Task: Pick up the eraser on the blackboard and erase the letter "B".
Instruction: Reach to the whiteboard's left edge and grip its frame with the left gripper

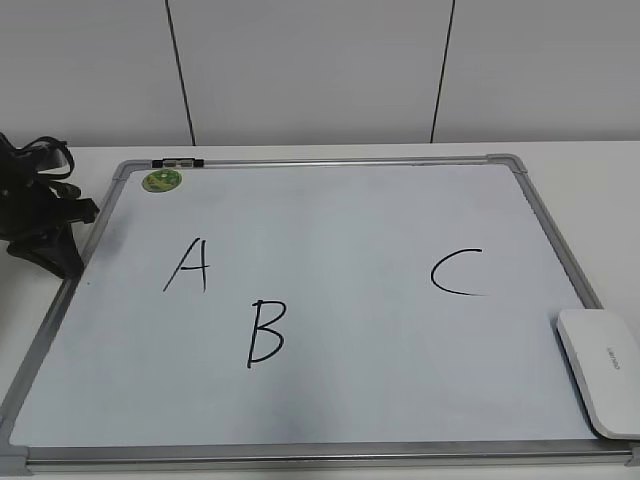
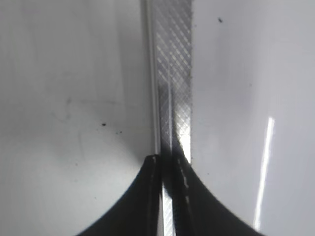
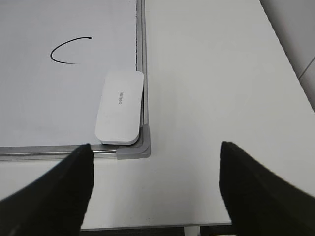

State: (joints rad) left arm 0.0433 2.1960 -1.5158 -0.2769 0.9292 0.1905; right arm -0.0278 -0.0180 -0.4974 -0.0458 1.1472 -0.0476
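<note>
Closest to the lens in the right wrist view are the two dark fingers [image 3: 54, 191] of the right pincer [image 3: 155, 189], spread wide apart with nothing between them, hovering over bare white counter [image 3: 211, 88] just off the board's corner. Right past them sits the eraser [image 3: 119, 106], a white rounded block with small grey lettering on top, lying flat on the blackboard [image 1: 330, 380] in its near right corner, long side snug against the silver frame and partly overlapping it. So it's toward the counter's near right corner, not picked up yet. On the board, the letter "B" [image 1: 266, 332] is fully intact, sitting left of center toward the near edge, with the "A" [image 1: 189, 265] just up and left of it and the "C" [image 1: 457, 272] well off to the right, near the eraser. A round green sticker [image 1: 161, 180] is stuck in the far left corner of the board. The left pincer [image 2: 170, 162] is parked at the counter's left edge, its fingers pressed nearly together right over the board's hatched metal frame, holding nothing.
</note>
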